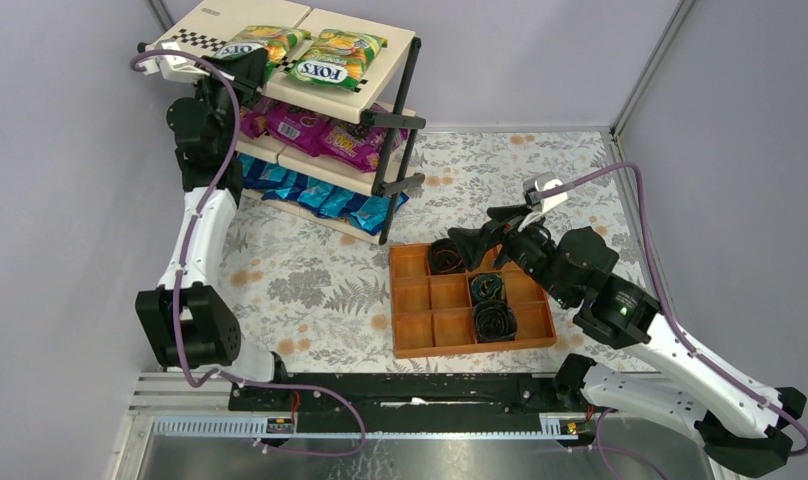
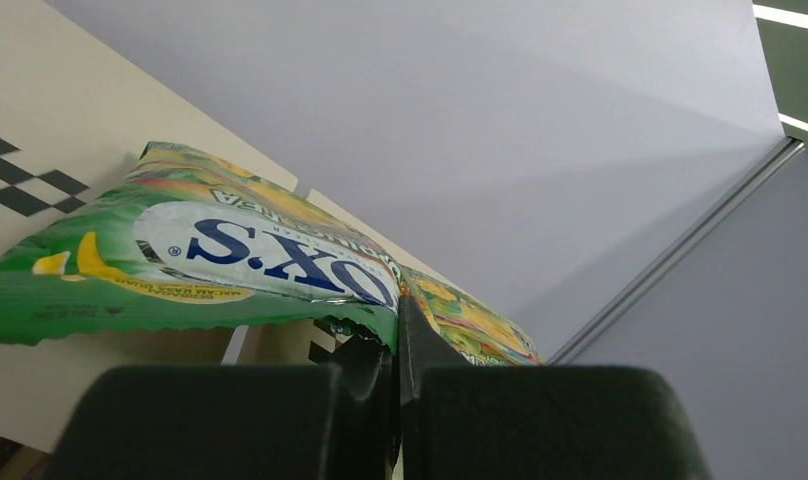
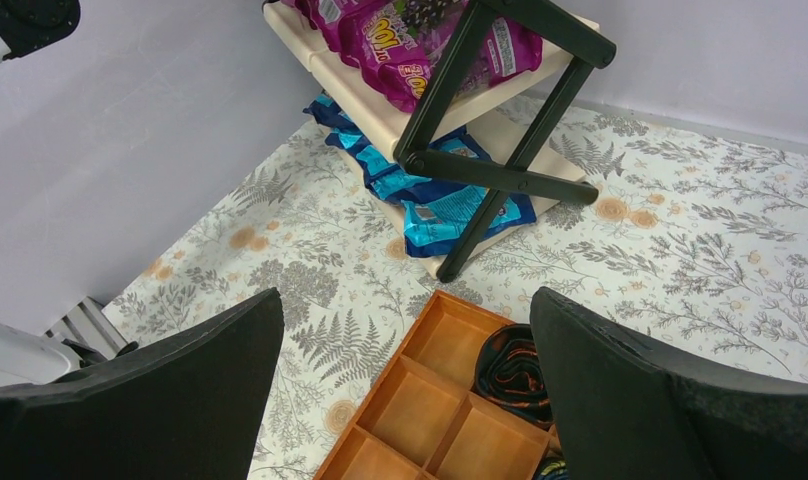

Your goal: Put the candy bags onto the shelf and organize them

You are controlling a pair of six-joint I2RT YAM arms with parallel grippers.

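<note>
The shelf (image 1: pixel 230 15) stands at the back left. Two green-yellow FOX'S candy bags lie on its top tier, a left one (image 1: pixel 260 45) and a right one (image 1: pixel 337 57). Magenta bags (image 1: pixel 310 128) fill the middle tier and blue bags (image 1: pixel 320 195) the bottom tier. My left gripper (image 1: pixel 242 72) is at the top tier's near edge, shut on the corner of the left green bag (image 2: pixel 230 250); the jaws (image 2: pixel 397 320) pinch its crimped edge. The second green bag (image 2: pixel 480 325) lies just beyond. My right gripper (image 1: pixel 470 245) is open and empty above the tray; in the right wrist view (image 3: pixel 405 300) nothing is between its fingers.
An orange-brown compartment tray (image 1: pixel 430 300) sits at centre right with three dark coiled rolls (image 1: pixel 487 288) in it; it also shows in the right wrist view (image 3: pixel 420 400). The shelf's black posts (image 3: pixel 500 175) stand near the tray. Grey walls enclose the floral table.
</note>
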